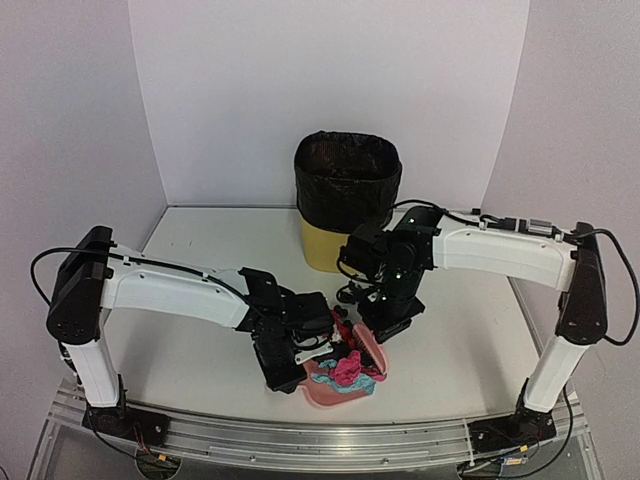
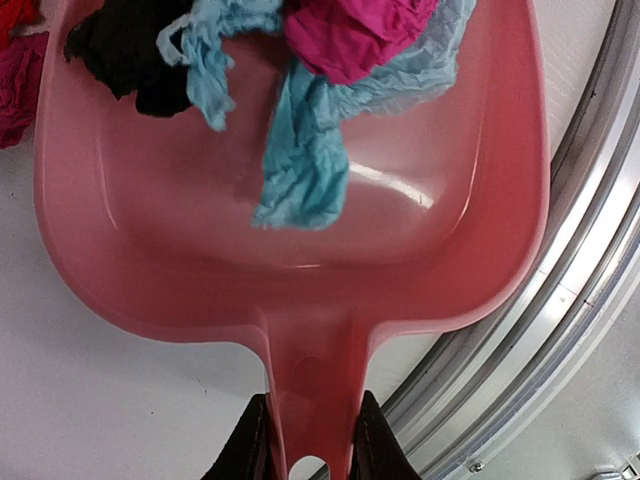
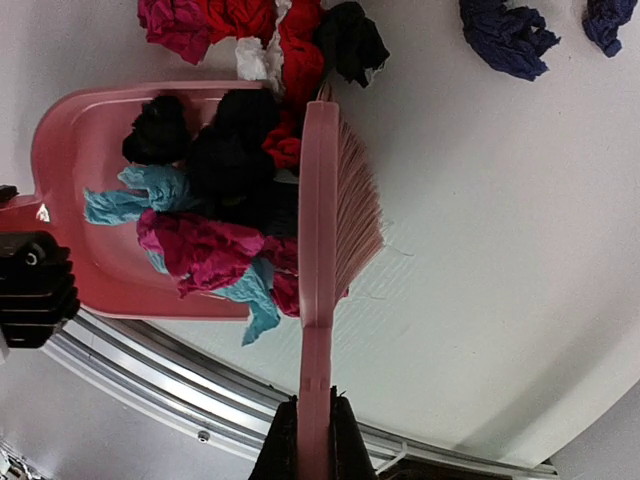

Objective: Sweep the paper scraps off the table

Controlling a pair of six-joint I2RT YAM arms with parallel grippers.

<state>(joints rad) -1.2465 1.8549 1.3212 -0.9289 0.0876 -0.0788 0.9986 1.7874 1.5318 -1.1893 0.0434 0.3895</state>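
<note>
Glossy plastic dustpan (image 2: 410, 260), crumpled paper scraps (image 2: 300, 170)

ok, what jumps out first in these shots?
The pink dustpan by the front rail, heaped with crumpled paper scraps in magenta, light blue and black; the left hand grips its handle. The right hand holds a pink brush at the pan's mouth. Two navy scraps lie loose on the table; a black-lined bin stands behind.

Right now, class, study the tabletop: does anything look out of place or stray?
Yes. Two navy scraps lie on the table apart from the rest, beyond the brush, away from the dustpan. A red, white and black cluster also sits just outside the dustpan's mouth, not yet swept in.
</note>
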